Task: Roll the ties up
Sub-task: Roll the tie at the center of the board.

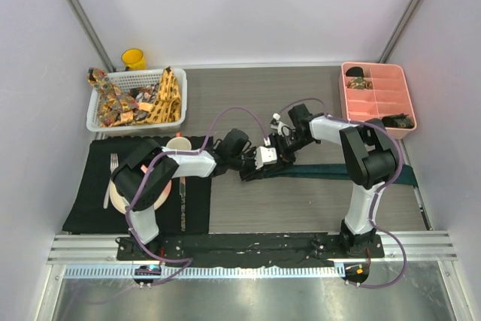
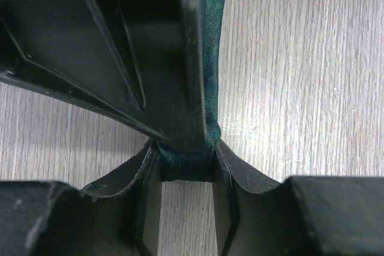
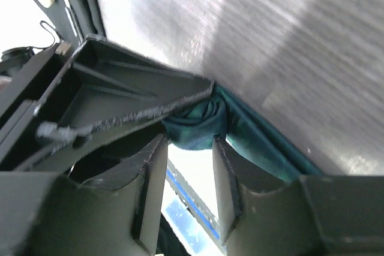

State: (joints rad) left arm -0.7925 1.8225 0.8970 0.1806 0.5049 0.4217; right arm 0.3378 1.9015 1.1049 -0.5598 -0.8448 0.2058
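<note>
We find the teal tie lying flat across the middle of the table. It runs from the right edge, behind the right arm, leftward to where both sets of jaws meet. There its left end is wound into a small roll.

The left arm reaches low to the right from above the black placemat, wrist turned toward the roll. In its wrist view the left jaws are clenched on the teal tie: fabric fills the gap between the two fingers and touches both. A finger of the other arm comes in from the top of that view, and the tie runs up along its right side.

The right arm rises from its base, bends at the elbow and points left and down. Its jaws stand partly apart with the roll at their tips. We cannot tell whether they press it or only bracket it.

From above, the two wrists cover the roll completely. The plate on the placemat is half hidden by the left arm. The patterned ties lie heaped in the white basket at far left, too tangled to count. Dark items in the pink tray are too small to identify.
</note>
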